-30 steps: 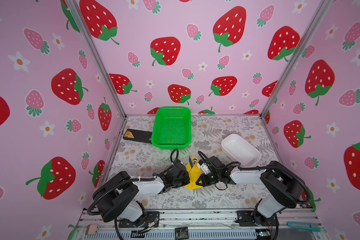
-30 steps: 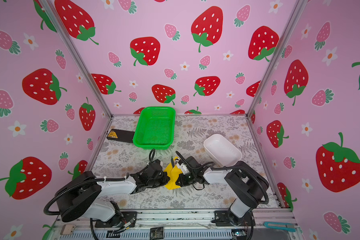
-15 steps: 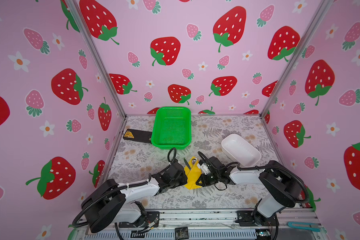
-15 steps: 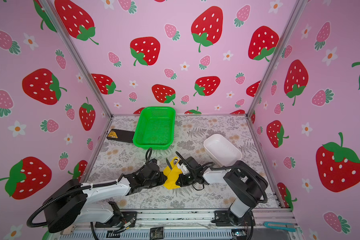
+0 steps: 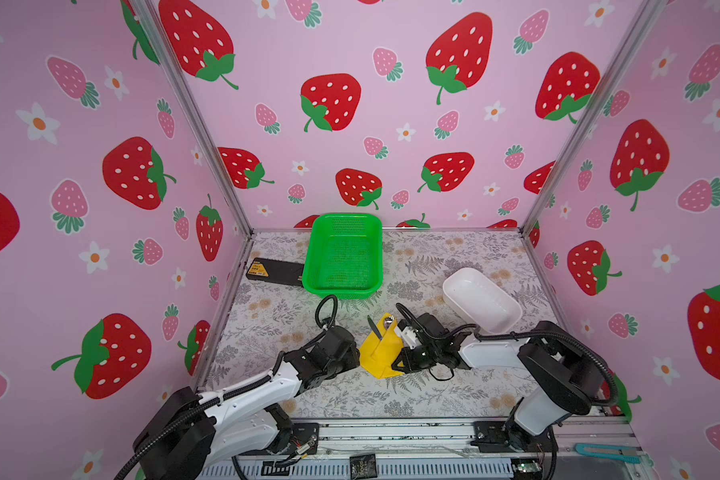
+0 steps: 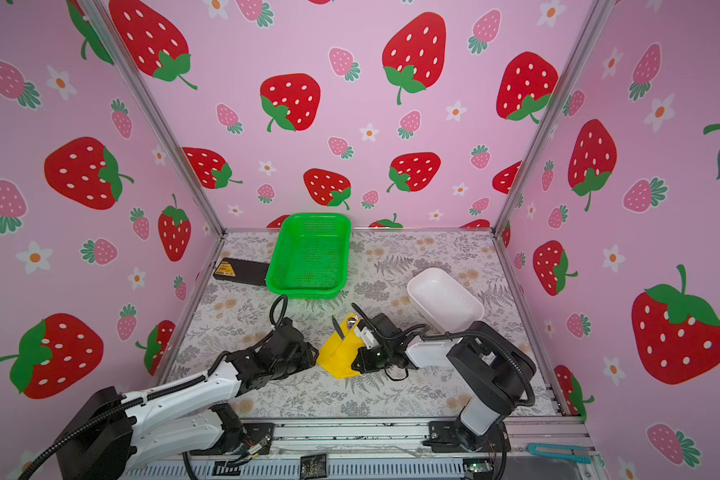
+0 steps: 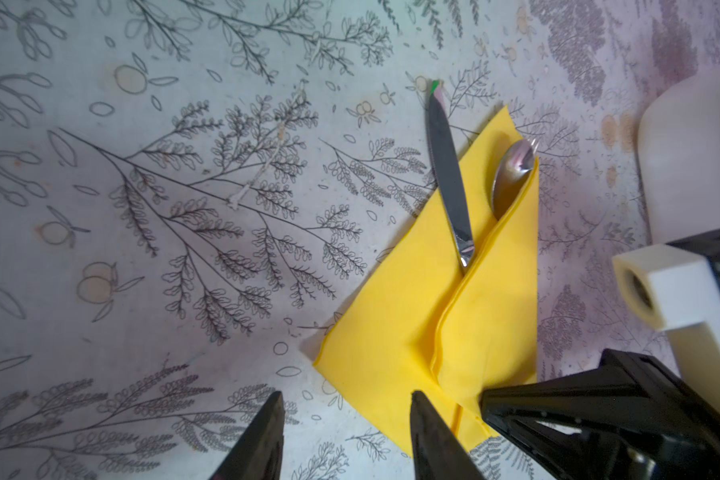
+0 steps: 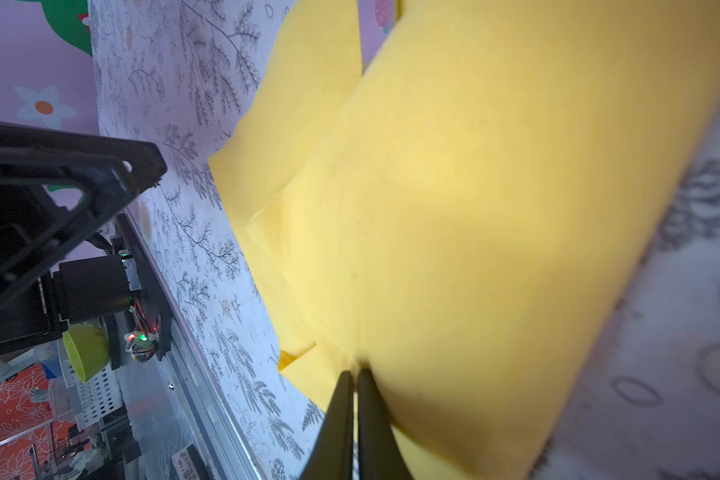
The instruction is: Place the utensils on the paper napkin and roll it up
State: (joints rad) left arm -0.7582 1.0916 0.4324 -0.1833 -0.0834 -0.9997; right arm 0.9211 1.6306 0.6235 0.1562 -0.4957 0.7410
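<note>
The yellow paper napkin (image 5: 377, 353) (image 6: 339, 353) lies mid-table, folded over the utensils. In the left wrist view a knife (image 7: 447, 174) and a spoon (image 7: 510, 174) stick out of the napkin (image 7: 391, 332), with fork tines (image 7: 533, 145) just behind the spoon. My left gripper (image 7: 346, 399) (image 5: 350, 359) is open at the napkin's left edge and holds nothing; one fingertip (image 7: 418, 399) overlaps the paper. My right gripper (image 8: 355, 374) (image 5: 400, 361) is shut on the napkin's (image 8: 474, 208) folded-over flap from the right.
A green basket (image 5: 346, 218) stands at the back, with a black box (image 5: 273, 270) to its left. A white oblong dish (image 5: 481, 299) sits at the right, just behind my right arm. A teal cutter (image 5: 607, 451) lies on the front rail.
My left gripper has opened, let go of the napkin and drawn back a little to the left, rising slightly. The right gripper has kept its grip in place.
</note>
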